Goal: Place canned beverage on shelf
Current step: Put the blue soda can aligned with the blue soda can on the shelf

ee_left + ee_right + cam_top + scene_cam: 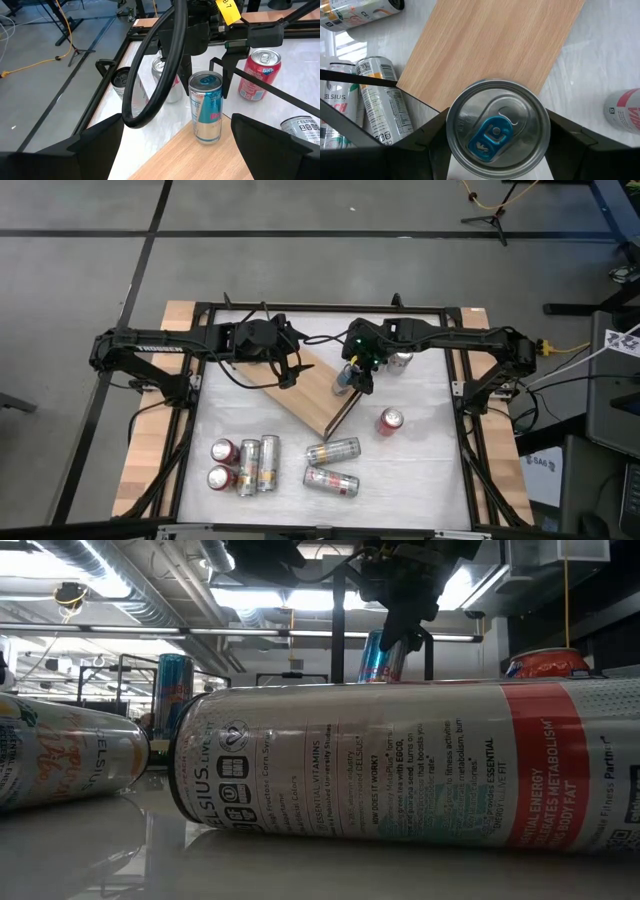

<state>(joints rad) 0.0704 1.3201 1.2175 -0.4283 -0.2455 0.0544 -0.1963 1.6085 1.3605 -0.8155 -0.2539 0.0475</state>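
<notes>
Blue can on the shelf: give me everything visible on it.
The blue can is slim, silver and blue, with a shiny metal top and blue pull tab, unopened. It stands upright on the shelf near the board's edge. The right end effector sits over it, its fingers flanking the rim on both sides.

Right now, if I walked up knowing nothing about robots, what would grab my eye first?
Probably the right hand at the table's centre, its two fingers around a blue and silver can standing upright on the edge of the slanted wooden shelf. Next, the left hand, hovering open over the same board. Then the loose cans lying and standing at the table's front.
</notes>
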